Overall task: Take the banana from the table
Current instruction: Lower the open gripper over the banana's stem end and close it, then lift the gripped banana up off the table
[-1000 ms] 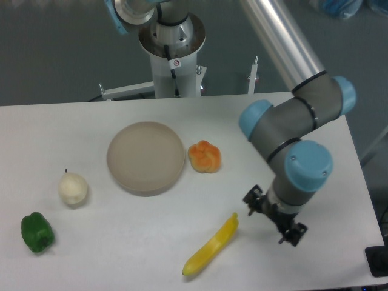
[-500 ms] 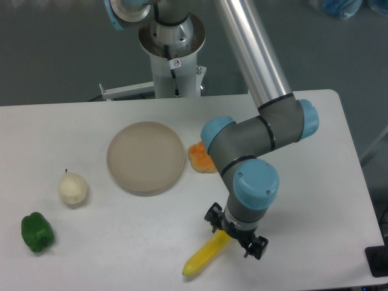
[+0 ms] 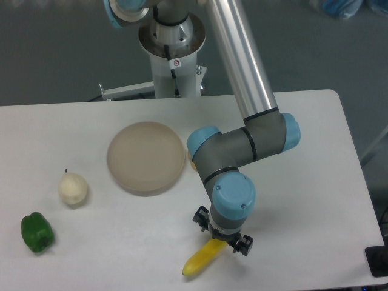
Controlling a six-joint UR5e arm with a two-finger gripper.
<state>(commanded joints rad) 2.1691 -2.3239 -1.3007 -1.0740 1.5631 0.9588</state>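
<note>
The yellow banana [image 3: 199,259] lies slanted on the white table [image 3: 303,200] near its front edge. Only its lower left half shows; the arm's wrist covers the upper half. My gripper [image 3: 220,237] hangs straight over the banana's middle, pointing down. Its fingers show below the wrist and are open, but I cannot tell whether they touch the banana.
A round beige plate [image 3: 145,157] sits left of the arm. A white pear-like fruit [image 3: 73,188] and a green pepper [image 3: 37,232] lie at the left. The orange lumpy fruit [image 3: 191,162] is almost hidden behind the elbow. The robot base [image 3: 173,54] stands behind the table.
The arm has swung left from the table's right side until the gripper is over the banana's middle. The orange fruit is now mostly covered. The banana has not moved.
</note>
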